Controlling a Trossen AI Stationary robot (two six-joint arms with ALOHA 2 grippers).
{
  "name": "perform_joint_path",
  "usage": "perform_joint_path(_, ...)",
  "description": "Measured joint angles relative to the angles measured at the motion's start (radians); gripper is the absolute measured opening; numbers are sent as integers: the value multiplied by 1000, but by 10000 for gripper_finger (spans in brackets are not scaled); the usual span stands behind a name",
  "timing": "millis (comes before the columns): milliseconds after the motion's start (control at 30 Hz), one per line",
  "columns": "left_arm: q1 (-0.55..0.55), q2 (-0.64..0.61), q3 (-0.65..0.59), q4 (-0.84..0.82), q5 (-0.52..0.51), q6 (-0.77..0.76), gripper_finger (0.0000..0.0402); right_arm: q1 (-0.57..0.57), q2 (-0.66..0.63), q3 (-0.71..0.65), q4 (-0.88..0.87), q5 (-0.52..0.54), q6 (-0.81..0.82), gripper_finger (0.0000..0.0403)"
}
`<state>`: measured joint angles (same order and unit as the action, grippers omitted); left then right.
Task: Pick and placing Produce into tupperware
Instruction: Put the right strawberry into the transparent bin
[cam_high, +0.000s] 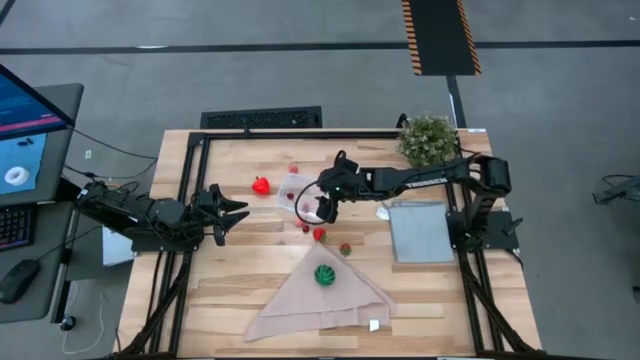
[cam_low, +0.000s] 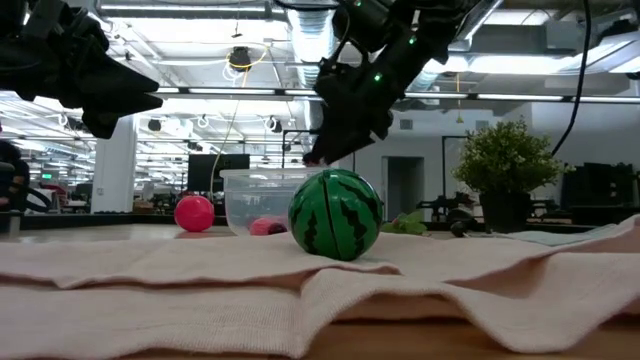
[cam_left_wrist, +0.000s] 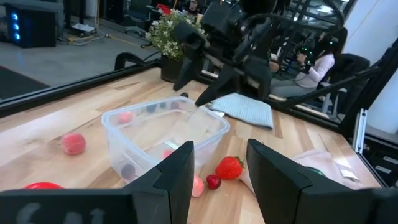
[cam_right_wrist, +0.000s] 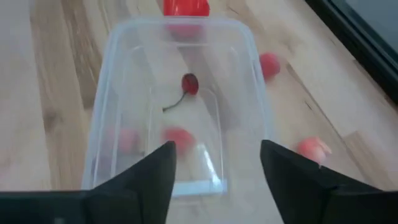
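The left hand (cam_high: 236, 212) hovers narrowly parted and empty over the worktop's (cam_high: 240, 290) open left side, well clear of the clear tub (cam_high: 303, 195). The right hand (cam_high: 325, 206) hangs spread wide above the tub, holding nothing; a cherry (cam_right_wrist: 189, 84) lies inside. The striped green ball (cam_high: 324, 274) rests on the beige cloth (cam_high: 300, 305) at the near edge, with small red pieces (cam_high: 319, 234) on bare wood between.
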<state>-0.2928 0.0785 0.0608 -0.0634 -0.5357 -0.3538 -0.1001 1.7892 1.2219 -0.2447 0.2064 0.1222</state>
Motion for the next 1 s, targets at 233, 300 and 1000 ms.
perform_joint_path(233, 0, 0, 0, 0, -3, -1, 139, 44, -65, 38, -96, -1, 4, 276)
perform_joint_path(300, 0, 0, 0, 0, -3, -4, 139, 69, -83, 41, -142, -10, 26, 276)
perform_joint_path(1000, 0, 0, 0, -5, -21, -9, 139, 332, -115, 43, -510, -22, 383, 276)
